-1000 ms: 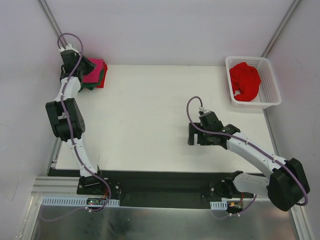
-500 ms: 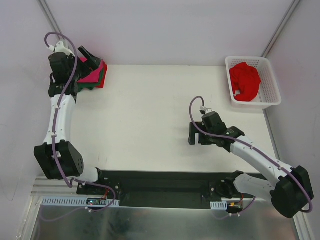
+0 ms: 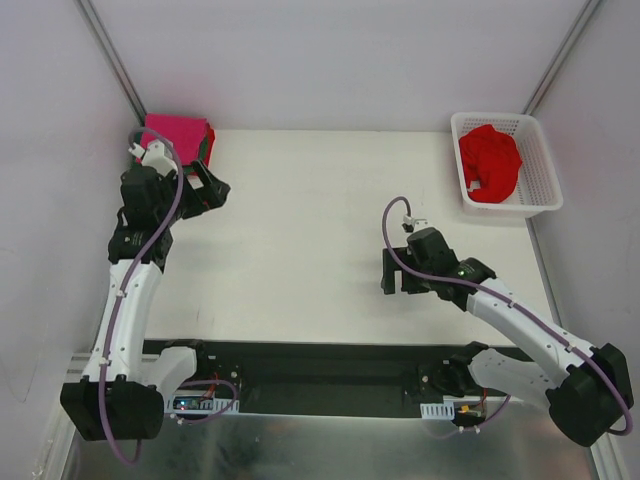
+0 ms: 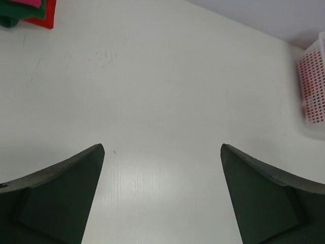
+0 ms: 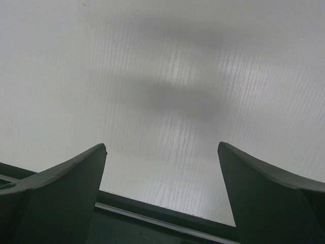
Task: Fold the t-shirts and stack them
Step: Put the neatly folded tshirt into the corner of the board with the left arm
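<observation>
Top external, upper right: red t-shirt point(image 3: 489, 163), likely limp and light, lies in the basket point(image 3: 541, 172); pinch a raised fold. Left gripper point(image 3: 212, 190) and right gripper point(image 3: 389, 272) gape wide, empty.

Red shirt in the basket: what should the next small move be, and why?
Probably the right gripper should reach toward the basket for the crumpled red shirt: its jaws are open and empty, and it is the nearer arm.

Folded stack of magenta, green and red cloth t-shirts point(image 3: 178, 133) sits at far-left corner of white flat table point(image 3: 300, 220); white plastic lattice basket point(image 3: 543, 175) at far-right corner — crumpled red cloth t-shirt point(image 3: 490, 162) inside it.
</observation>
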Motion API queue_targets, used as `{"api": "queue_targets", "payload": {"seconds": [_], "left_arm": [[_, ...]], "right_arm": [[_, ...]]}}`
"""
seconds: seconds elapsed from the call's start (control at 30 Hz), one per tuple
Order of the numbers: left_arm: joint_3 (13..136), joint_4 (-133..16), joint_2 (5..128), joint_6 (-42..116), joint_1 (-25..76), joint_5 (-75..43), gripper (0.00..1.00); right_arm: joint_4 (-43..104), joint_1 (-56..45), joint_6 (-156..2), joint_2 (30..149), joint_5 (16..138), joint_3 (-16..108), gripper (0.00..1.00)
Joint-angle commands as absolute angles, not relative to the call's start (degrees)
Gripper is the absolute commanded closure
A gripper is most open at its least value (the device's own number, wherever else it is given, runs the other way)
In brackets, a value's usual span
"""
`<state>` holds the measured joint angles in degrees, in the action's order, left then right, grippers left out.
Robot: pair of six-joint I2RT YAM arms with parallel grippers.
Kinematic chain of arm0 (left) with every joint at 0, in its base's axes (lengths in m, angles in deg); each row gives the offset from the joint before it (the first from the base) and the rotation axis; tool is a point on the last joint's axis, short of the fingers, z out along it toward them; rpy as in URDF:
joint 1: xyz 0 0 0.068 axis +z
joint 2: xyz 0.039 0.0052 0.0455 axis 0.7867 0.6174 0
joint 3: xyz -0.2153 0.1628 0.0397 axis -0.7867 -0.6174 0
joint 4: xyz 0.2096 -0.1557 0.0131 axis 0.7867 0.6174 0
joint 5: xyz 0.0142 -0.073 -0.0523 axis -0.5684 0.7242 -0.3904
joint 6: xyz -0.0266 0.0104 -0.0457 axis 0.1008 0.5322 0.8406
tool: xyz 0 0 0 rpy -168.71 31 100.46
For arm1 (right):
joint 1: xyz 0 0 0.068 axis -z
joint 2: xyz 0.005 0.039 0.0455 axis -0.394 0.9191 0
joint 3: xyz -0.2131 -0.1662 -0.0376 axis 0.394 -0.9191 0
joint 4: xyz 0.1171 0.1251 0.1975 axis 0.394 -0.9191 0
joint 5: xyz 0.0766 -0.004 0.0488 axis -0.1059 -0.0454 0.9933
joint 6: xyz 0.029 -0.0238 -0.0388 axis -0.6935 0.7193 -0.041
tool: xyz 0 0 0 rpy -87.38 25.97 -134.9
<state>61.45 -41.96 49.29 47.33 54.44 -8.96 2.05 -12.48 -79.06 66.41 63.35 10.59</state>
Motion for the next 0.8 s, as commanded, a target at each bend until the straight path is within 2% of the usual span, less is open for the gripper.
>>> {"api": "queue_targets", "payload": {"seconds": [0.0,0.2,0.77], "left_arm": [[55.7,-38.2,45.9,40.1,54.1,-9.8,0.01],[51.0,-36.9,44.4,36.2,54.1,-10.0,0.01],[48.8,-37.5,43.0,36.4,54.0,-6.5,0.01]], "right_arm": [[-1.1,-13.0,-77.9,65.0,60.3,13.0,0.04],[-2.6,-13.0,-78.2,65.8,60.3,14.8,0.04],[-5.4,-14.3,-80.4,67.5,55.3,17.6,0.04]]}}
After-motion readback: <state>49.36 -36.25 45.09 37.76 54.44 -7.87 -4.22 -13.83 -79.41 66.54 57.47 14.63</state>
